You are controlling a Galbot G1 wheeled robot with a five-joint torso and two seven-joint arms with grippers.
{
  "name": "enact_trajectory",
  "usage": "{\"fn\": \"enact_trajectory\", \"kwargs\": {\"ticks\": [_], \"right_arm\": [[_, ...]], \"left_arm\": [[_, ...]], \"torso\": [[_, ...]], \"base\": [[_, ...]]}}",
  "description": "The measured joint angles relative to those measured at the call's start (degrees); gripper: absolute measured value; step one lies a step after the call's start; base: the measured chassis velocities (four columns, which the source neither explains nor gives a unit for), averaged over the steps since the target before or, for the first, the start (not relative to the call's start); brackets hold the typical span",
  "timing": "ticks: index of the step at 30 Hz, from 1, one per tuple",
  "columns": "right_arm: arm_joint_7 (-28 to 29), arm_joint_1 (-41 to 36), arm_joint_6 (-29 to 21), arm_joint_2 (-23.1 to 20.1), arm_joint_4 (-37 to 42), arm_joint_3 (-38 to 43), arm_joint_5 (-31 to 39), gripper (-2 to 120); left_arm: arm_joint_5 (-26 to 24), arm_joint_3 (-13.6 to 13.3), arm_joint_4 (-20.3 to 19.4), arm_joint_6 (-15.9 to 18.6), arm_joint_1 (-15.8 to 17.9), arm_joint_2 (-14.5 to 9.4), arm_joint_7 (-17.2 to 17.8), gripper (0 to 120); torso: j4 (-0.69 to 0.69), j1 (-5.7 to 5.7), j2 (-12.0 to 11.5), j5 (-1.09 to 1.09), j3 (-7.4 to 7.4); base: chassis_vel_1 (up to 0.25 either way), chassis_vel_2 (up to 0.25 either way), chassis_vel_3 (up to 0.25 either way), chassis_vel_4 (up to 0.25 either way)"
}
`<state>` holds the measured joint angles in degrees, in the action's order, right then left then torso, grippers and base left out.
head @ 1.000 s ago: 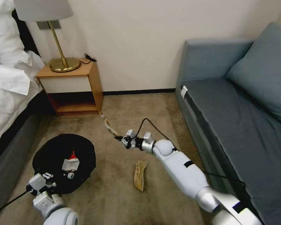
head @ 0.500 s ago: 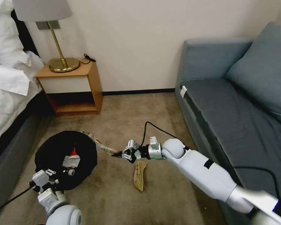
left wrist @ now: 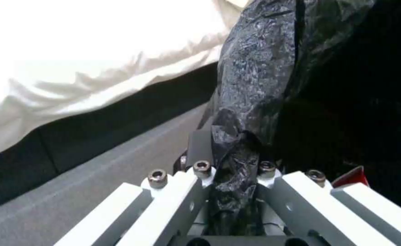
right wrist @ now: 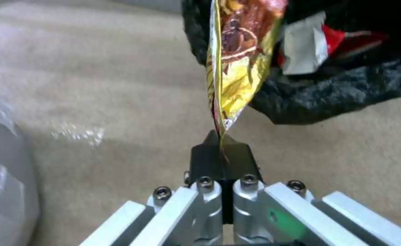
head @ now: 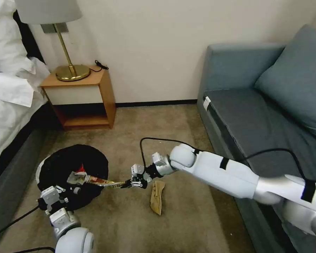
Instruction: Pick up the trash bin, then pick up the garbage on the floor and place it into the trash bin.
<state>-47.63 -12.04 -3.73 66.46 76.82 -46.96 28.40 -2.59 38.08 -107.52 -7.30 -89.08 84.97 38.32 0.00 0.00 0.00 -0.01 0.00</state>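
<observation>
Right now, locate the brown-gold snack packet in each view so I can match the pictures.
Head view: the snack packet lies across the trash bin rim, pinched by the right tool.
Left wrist view: not in it.
Right wrist view: the packet runs from the tool tips to the bin.
Shared landmark: the red-and-white wrapper in the bin.

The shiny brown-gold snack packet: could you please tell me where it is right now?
In the head view the shiny brown-gold snack packet is pinched by the right gripper, its far end over the black-bagged trash bin's rim, left of the tan peel-like strip.
</observation>
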Motion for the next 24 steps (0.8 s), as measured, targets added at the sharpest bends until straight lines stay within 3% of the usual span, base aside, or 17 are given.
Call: {"fn": "enact_trajectory", "kwargs": {"ticks": [8,16,24], "right_arm": [[-0.4,6.6,-0.1,6.0,-8.5,-5.6,1.2,0],[-1.0,9.8,0.1,10.4,-13.1,-7.3,1.2,0],[-1.4,11.5,0.3,14.9,-15.8,-7.8,1.1,0]], "left_arm": [[5.7,-0.6,1.7,-3.0,-1.2,3.8,-0.1,3],[7.6,-1.0,2.9,-4.5,-2.2,6.3,0.0,3],[7.3,-1.2,2.5,-4.1,-1.5,7.2,0.0,3]], "torso": [[0.00,0.00,0.0,0.00,0.00],[0.00,0.00,0.0,0.01,0.00],[0.00,0.00,0.0,0.00,0.00]], "base": [[0.000,0.000,0.000,0.000],[0.000,0.000,0.000,0.000],[0.000,0.000,0.000,0.000]]}}
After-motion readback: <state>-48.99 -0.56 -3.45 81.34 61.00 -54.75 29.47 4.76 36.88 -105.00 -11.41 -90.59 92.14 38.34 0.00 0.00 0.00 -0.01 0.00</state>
